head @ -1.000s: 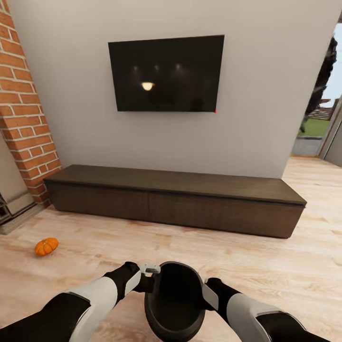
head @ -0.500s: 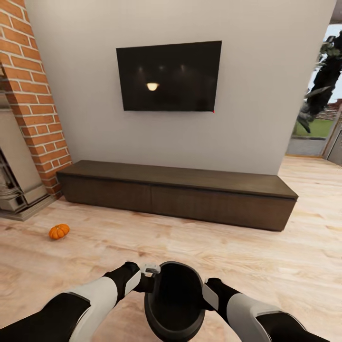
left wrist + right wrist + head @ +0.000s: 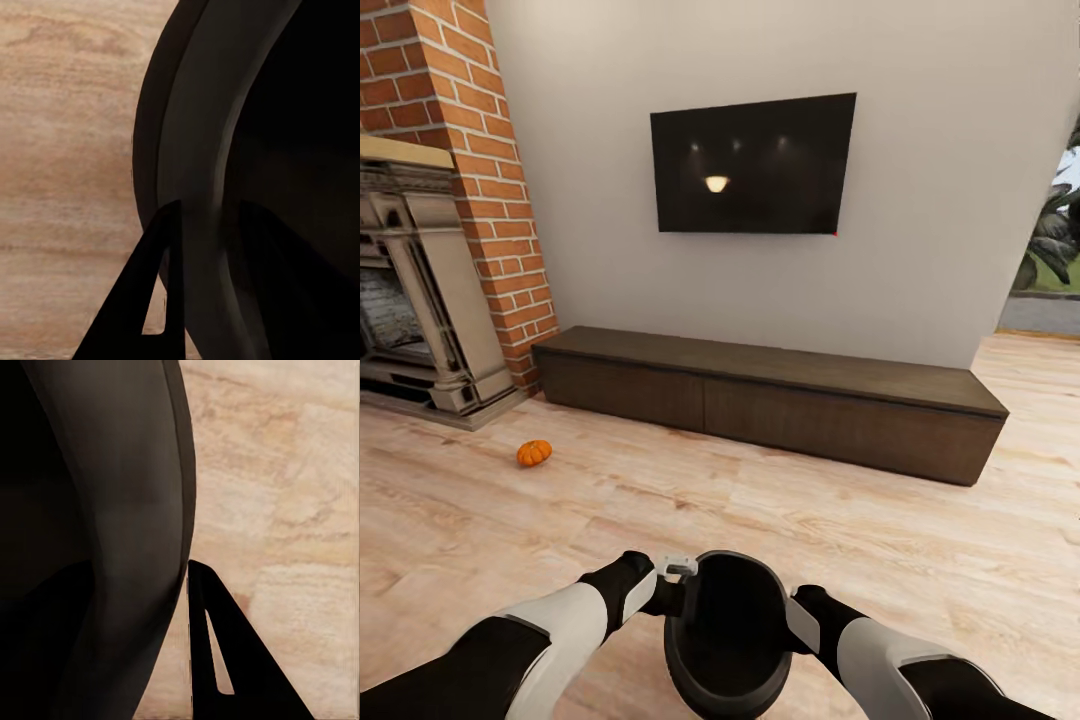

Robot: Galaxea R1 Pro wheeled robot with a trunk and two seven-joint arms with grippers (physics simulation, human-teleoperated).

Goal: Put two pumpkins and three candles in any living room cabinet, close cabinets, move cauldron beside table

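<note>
So the cauldron [image 3: 728, 635] sits right at 6 o'clock in the head view, held up over the wood floor [image 3: 920, 560], with the left hand [image 3: 672, 590] clamped on its rim from one side and the right hand [image 3: 800, 612] gripping the opposite rim; in both wrist views the rim runs between the dark fingers [image 3: 161, 300]. One pumpkin [image 3: 534, 453] is on the floor out at about 8 o'clock, near the fireplace [image 3: 420, 320]. The cabinet [image 3: 780, 400] is shut, stretched along the wall at 12 o'clock under the TV [image 3: 753, 165].
</note>
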